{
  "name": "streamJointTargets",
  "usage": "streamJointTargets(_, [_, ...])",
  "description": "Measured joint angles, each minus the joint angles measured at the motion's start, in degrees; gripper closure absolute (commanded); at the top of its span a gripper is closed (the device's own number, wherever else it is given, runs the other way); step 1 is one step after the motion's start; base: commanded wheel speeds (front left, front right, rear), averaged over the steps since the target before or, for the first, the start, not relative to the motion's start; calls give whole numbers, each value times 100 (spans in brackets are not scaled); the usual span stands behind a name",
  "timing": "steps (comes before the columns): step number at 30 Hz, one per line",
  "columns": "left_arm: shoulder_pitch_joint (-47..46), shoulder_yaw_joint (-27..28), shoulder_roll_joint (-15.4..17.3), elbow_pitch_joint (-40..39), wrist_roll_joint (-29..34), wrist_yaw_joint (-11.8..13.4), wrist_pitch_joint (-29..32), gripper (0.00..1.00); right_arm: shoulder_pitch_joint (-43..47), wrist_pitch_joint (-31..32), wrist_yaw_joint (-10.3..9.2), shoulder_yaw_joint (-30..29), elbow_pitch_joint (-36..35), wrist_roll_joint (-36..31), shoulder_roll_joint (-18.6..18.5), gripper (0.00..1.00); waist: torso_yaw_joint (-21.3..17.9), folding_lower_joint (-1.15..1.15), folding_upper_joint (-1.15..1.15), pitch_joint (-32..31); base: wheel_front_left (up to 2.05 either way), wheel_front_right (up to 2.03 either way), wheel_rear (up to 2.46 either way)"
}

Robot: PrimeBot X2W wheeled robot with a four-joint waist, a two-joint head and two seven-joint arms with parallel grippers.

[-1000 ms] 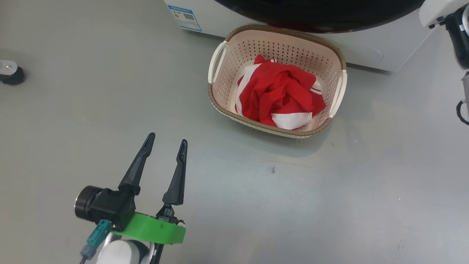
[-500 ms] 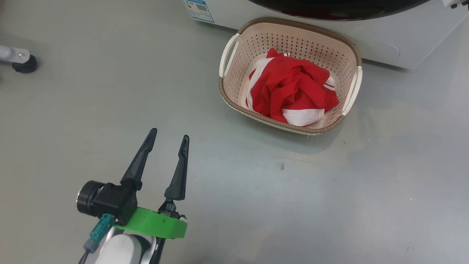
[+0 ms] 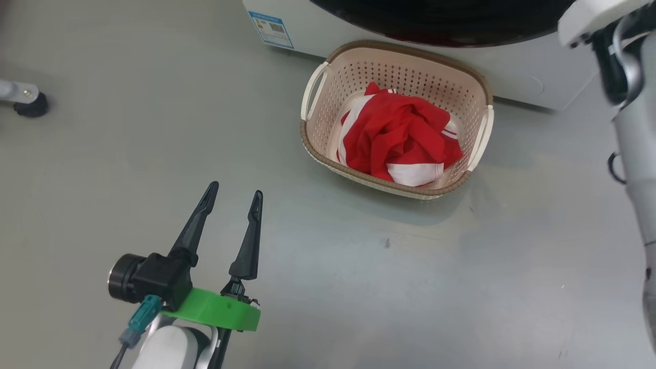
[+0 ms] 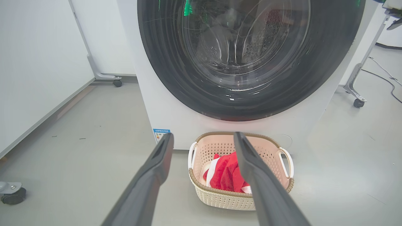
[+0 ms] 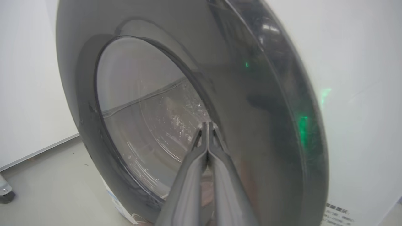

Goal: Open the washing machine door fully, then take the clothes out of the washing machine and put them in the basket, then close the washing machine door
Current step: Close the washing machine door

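The left claw (image 3: 235, 189) hangs released above the grey floor (image 3: 102, 179), bright red white-striped clothes (image 3: 397, 136) lie in the cream perforated basket (image 3: 410, 72) before the big white washing machine (image 3: 512, 66), and the right claw (image 5: 207, 125), clenched empty, points at its glossy black door (image 5: 251, 94).

blue sticker label (image 3: 270, 29) with QR code on the washing machine (image 3: 512, 69), print too small to read

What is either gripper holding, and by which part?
Nothing: the left gripper is open and empty, the right gripper shut on nothing near the washing machine door.
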Motion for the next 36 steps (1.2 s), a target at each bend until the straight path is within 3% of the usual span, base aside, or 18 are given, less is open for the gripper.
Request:
streamJointTargets(8, [1, 63, -2, 66, 1, 4, -11, 0, 788, -512, 30, -130, -49, 277, 293, 100, -172, 0, 0, -250, 0, 0, 0])
streamJointTargets(9, [2, 71, -2, 68, 1, 5, -12, 0, 910, -535, 30, -167, -64, 309, 318, 67, -196, 0, 0, -286, 0, 0, 0])
streamJointTargets(10, [4, 86, -2, 67, 2, 5, -15, 0, 1029, -542, 30, -163, -78, 308, 344, 50, -222, 0, 0, -322, 0, 0, 0])
streamJointTargets(11, [4, 100, -1, 66, 3, 5, -15, 0, 1150, -544, 30, -170, -85, 320, 391, 15, -250, 0, 0, -358, 0, 0, 0])
streamJointTargets(12, [5, 108, 0, 65, 4, 5, -15, 0, 1273, -548, 30, -168, -91, 352, 441, 15, -278, 0, 0, -393, 0, 0, 0])
streamJointTargets(13, [9, 118, 3, 59, 4, 5, -15, 0, 1394, -548, 30, -164, -104, 355, 489, 0, -309, 0, 0, -427, 0, 0, 0])
streamJointTargets(22, [30, 190, 64, 5, 38, 5, -15, 0, 2265, -549, 19, -159, -367, 442, 813, 0, -639, 0, 0, -728, 0, 0, 0])
streamJointTargets(36, [265, 179, 219, -12, 83, 4, -16, 0, 3614, -549, -307, -268, -1282, 392, 950, 0, -1249, 0, 0, -1161, 0, 0, 0])
